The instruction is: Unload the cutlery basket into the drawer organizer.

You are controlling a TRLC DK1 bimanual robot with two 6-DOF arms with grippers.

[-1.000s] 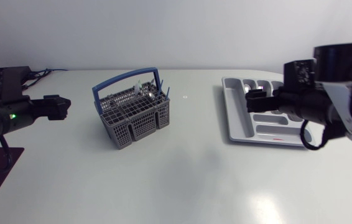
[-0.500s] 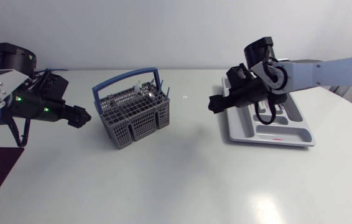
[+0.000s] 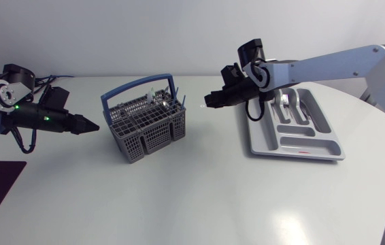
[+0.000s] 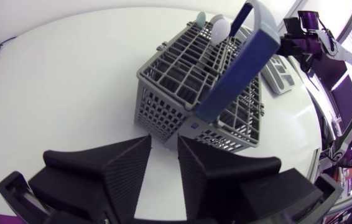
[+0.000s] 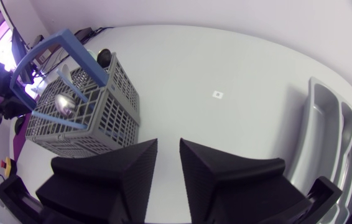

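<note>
Basket point(image 3: 146, 121) stands between left tool point(image 3: 94, 126) and right tool point(image 3: 207, 103), both slightly parted.

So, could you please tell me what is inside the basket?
The basket holds a metal spoon and blue-handled pieces. Their lower ends, and anything lying deeper, are hidden by the mesh walls.
</note>
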